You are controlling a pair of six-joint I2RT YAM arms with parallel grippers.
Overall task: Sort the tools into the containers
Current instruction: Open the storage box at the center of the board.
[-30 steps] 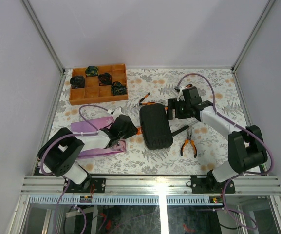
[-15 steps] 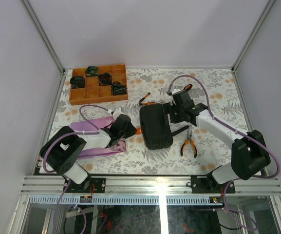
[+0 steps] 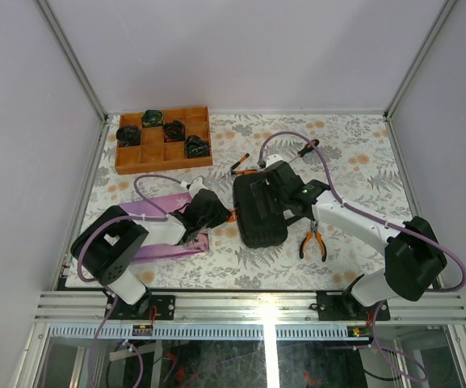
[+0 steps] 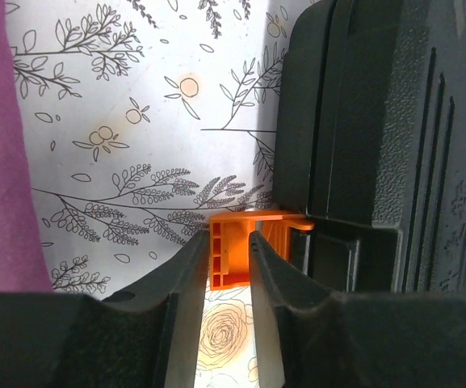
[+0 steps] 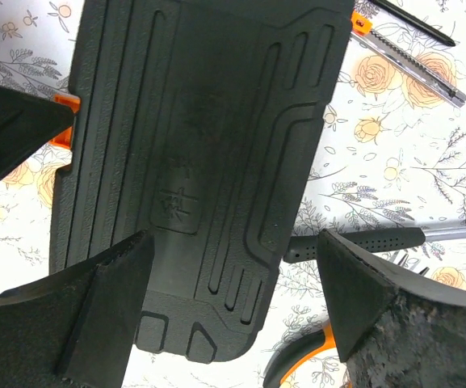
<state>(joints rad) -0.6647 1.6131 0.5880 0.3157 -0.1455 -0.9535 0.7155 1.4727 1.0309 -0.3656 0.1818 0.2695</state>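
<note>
Unlatching the tool case (image 4: 378, 121).
L end effector (image 4: 228, 246) closes on case's orange latch (image 4: 233, 259); R end effector (image 5: 234, 242) spread apart over lid (image 5: 208, 105). Next: pop latch, raise lid.

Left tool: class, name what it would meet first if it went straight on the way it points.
The orange latch, sitting between the fingers of the left tool; the black case lies just behind. Whether they touch the latch is unclear.

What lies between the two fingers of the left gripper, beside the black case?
The orange latch of the black case lies there, with the left gripper's fingers on either side of it. The left wrist view shows this plainly.
</note>
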